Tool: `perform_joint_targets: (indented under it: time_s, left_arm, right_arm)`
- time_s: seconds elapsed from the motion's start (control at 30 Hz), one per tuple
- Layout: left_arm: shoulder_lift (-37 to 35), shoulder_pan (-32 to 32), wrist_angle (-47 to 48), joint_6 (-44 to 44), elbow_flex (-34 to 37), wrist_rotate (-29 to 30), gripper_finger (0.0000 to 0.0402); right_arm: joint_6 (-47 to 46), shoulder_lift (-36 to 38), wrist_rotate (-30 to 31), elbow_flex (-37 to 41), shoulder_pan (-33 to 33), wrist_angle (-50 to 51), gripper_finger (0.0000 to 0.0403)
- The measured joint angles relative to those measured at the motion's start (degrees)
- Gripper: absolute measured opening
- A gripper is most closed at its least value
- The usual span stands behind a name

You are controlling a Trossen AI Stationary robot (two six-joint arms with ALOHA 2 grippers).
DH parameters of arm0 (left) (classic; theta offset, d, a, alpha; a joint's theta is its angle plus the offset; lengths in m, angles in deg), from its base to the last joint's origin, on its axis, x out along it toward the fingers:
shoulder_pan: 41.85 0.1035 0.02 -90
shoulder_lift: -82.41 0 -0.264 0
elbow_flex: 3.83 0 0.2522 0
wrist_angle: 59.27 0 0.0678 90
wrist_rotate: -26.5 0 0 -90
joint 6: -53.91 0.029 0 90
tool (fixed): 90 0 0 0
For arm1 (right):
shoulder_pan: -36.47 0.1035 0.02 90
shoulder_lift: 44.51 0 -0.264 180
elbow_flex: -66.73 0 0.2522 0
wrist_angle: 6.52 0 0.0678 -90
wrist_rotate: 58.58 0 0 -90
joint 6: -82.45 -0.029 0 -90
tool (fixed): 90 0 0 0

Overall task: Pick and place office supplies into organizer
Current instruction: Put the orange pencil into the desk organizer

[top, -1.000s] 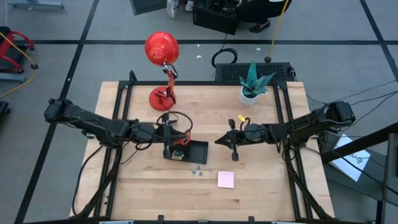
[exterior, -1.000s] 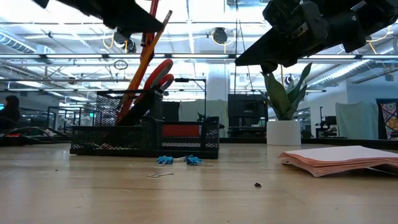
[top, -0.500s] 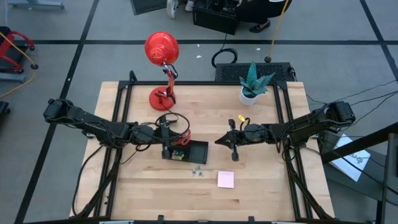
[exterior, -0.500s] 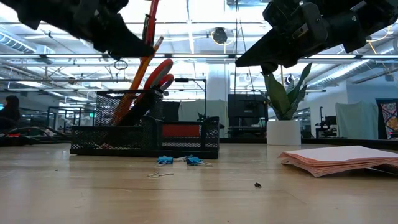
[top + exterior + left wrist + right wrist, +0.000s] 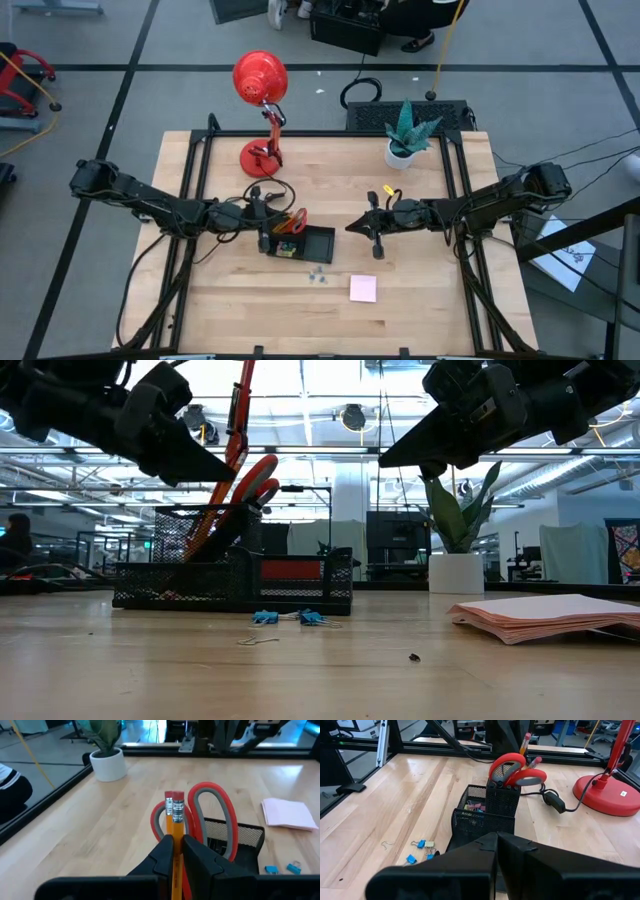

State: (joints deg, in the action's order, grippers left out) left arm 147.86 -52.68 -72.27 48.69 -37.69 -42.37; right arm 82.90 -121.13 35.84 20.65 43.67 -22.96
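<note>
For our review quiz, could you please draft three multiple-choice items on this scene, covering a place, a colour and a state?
1. Where does the pink sticky-note pad lie?
A. on the table, outside the organizer
B. inside the organizer
C. under the lamp

2. What colour are the scissors' handles?
A. blue
B. red
C. green

3. What is the left gripper doing?
A. gaping open over bare table
B. shut on a pencil
C. holding the pad

Answers:
1 A, the high view shows the pad on bare wood.
2 B, the left wrist view shows red loops.
3 B, its fingers pinch the pencil.
</note>
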Motion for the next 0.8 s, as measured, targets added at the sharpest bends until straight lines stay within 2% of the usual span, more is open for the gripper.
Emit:
perform_joint_targets:
  time_s: [0.47, 0.8]
  left_arm:
    - [-0.07, 0.00, 0.30, -2.00, 1.03, 1.08, 0.0040]
    - [-0.07, 1.22, 0.88, -2.62, 1.03, -0.52, 0.0008]
  right_arm:
    - [-0.01, 0.00, 0.01, 0.00, -0.02, 0.00, 0.0004]
    - [-0.43, 0.00, 0.01, 0.00, -0.02, -0.02, 0.0004]
